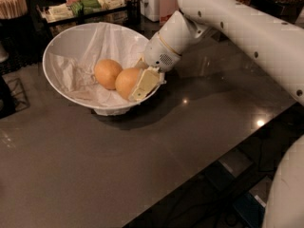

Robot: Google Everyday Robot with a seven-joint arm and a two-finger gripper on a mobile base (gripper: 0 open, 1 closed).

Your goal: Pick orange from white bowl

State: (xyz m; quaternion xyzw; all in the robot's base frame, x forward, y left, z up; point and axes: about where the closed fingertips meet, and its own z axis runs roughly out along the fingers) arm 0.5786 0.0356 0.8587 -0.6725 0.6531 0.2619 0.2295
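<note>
The white bowl [61,46], lined with crumpled white paper, stands on the dark table at the left. Two oranges lie side by side in it. My gripper [133,83] reaches in over the bowl's right rim and is shut on the right-hand orange [122,82]. One pale finger [145,83] lies flat against that orange's near right side; the other is mostly hidden behind the fruit. The second orange [107,73] touches it on the left and is free. The held orange still rests in the bowl.
Behind the bowl stand a tray of packets [83,7], a white appliance [154,1] and a holder of wooden sticks [12,4]. The dark table [118,165] ends in a diagonal edge at the front right. My white arm [237,27] spans the upper right.
</note>
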